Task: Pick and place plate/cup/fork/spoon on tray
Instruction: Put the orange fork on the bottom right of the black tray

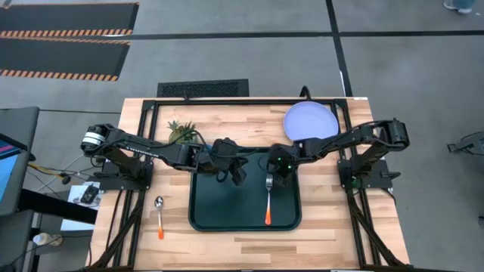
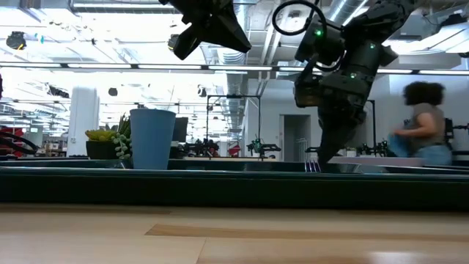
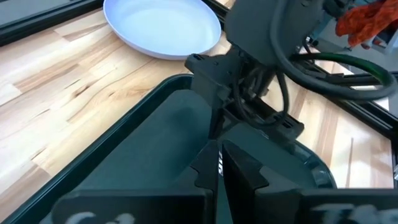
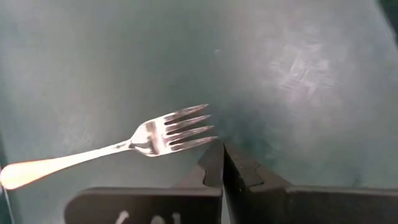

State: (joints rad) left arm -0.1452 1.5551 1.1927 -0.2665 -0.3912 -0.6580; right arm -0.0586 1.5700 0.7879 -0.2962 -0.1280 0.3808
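The dark green tray [image 1: 227, 204] lies at the table's middle. The fork [image 1: 268, 200] lies flat in its right half, tines toward the far edge. My right gripper [image 1: 278, 175] is shut and points down, close beside the fork's tines [image 4: 186, 127]. My left gripper [image 1: 238, 174] is shut and empty, high over the tray's far part [image 3: 143, 143]. The spoon [image 1: 159, 215] lies on the table left of the tray. The lavender plate [image 1: 310, 121] lies on the table at the far right. The blue cup [image 2: 152, 138] stands upright behind the tray's near rim [image 2: 220, 183]. In the high view my left arm hides it. My right gripper's shut fingertips [image 4: 214, 163] come from above, down to the tray floor [image 4: 280, 74] just beside the fork's tines. They are apart from the fork. I cannot tell whether they touch the tray.
A small green potted plant [image 1: 181, 132] stands at the far left of the table, near the cup. Bare wood lies along the table's near edge [image 1: 242, 249]. A person [image 2: 425, 125] is in the room beyond the table.
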